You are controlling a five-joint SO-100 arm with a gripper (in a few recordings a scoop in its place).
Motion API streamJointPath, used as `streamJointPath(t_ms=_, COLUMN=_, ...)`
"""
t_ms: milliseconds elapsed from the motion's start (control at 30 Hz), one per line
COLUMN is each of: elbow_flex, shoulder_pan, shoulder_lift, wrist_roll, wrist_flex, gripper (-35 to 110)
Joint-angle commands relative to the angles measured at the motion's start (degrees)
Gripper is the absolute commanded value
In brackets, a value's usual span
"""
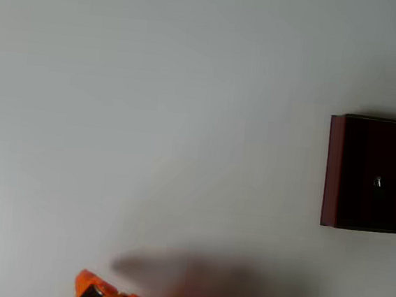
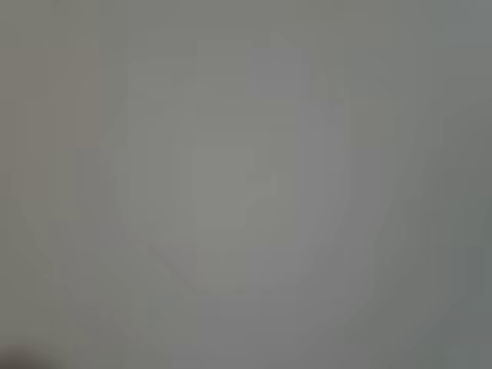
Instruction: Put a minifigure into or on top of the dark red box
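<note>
dark red box (image 1: pixel 333 168) sits at right edge of the overhead view, open side up, with a tiny pale speck inside, possibly the minifigure (image 1: pixel 378 183), too small to confirm. Orange arm (image 1: pixel 103 295) low at the bottom edge, well apart from the box; can't tell pincer opening or load. Wrist view is blank grey blur

In the overhead view, soft even light falls on the pale grey-white surface (image 1: pixel 153 102), dimming toward the lower right corner. A broad blurred shadow (image 1: pixel 206 279) lies beside the orange arm part (image 1: pixel 103 295) at the bottom edge. The whole frame is slightly soft. The wrist view is uniformly grey, wholly out of focus.
</note>
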Motion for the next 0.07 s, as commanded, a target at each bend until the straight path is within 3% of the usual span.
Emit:
streamJointPath(t_ms=0, elbow_flex=-2.0, shoulder_pan=-1.2, shoulder_lift=0.4, wrist_roll=-1.3, wrist_flex=1.4, gripper=0)
streamJointPath(t_ms=33, elbow_flex=-2.0, shoulder_pan=-1.2, shoulder_lift=0.4, wrist_roll=-1.3, wrist_flex=1.4, gripper=0)
